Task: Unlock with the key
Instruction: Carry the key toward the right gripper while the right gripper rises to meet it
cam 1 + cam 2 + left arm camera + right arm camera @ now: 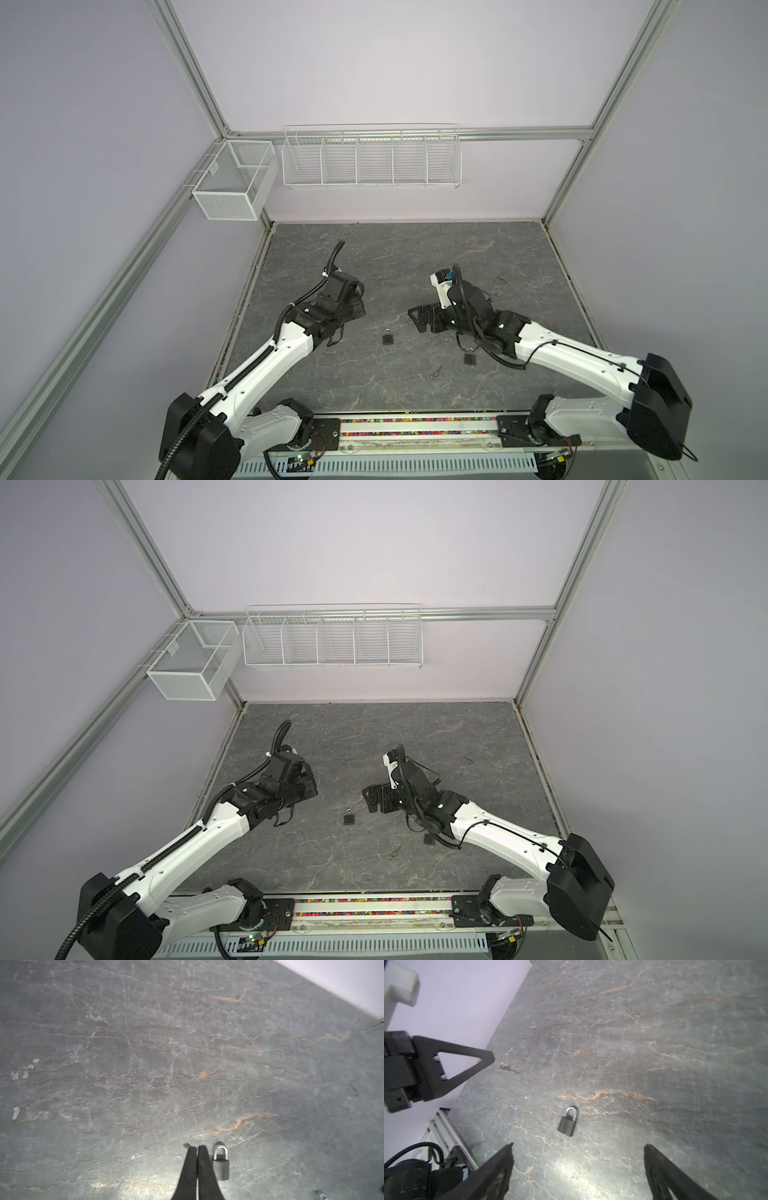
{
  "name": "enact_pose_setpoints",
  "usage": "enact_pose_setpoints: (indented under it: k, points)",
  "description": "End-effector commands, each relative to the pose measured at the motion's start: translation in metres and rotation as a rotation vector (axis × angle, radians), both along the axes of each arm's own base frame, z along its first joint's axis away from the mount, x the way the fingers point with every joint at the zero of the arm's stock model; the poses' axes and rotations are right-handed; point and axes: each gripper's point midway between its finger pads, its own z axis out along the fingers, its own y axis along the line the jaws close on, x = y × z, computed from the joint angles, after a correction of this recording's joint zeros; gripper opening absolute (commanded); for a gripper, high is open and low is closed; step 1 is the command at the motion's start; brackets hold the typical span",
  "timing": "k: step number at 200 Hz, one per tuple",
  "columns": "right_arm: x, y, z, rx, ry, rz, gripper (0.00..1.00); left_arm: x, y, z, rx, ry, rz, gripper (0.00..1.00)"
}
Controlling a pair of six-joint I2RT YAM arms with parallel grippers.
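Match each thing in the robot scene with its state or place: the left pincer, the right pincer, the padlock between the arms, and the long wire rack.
Things:
A. left pincer
B. right pincer
C. padlock between the arms
D. long wire rack

States or places:
1. hanging on the back wall
2. wide open
3. lying flat on the table
4. shut

Pairs: A-4, B-2, C-3, D-1

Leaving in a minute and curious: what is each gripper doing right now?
Left gripper: closed; a tiny thing shows at its tip, cannot tell what.
Right gripper: open, holding nothing.
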Motion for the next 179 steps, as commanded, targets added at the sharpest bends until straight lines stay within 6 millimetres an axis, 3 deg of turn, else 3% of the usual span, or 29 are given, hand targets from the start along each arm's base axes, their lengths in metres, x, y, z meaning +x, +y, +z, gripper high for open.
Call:
enact_pose_setpoints:
  k: [1,42,63,68,73,104,136,179]
  points:
    - [-0.006,0.023,0.030,0.088,-0.165,0.169,0.94,-0.004,-0.012,0.028,-0.034,0.000,-0.068,0.00]
    - [-0.006,0.047,0.049,0.076,-0.302,0.323,0.70,-0.005,-0.026,0.065,-0.112,-0.029,-0.120,0.00]
    - [-0.008,0.058,0.056,0.096,-0.381,0.393,0.68,-0.006,-0.030,0.079,-0.139,-0.050,-0.134,0.00]
    - [-0.009,0.060,0.050,0.081,-0.382,0.413,0.64,-0.006,-0.030,0.082,-0.144,-0.052,-0.135,0.00]
    - [-0.006,0.066,0.063,0.088,-0.411,0.427,0.60,-0.006,-0.031,0.085,-0.151,-0.055,-0.138,0.00]
    - [-0.008,0.084,0.069,0.083,-0.522,0.547,0.42,-0.011,-0.045,0.101,-0.176,-0.082,-0.185,0.00]
    - [-0.005,0.095,0.085,0.103,-0.636,0.594,0.38,-0.014,-0.053,0.110,-0.187,-0.096,-0.213,0.00]
    - [0.004,0.097,0.088,0.088,-0.657,0.619,0.34,-0.019,-0.062,0.122,-0.205,-0.116,-0.249,0.00]
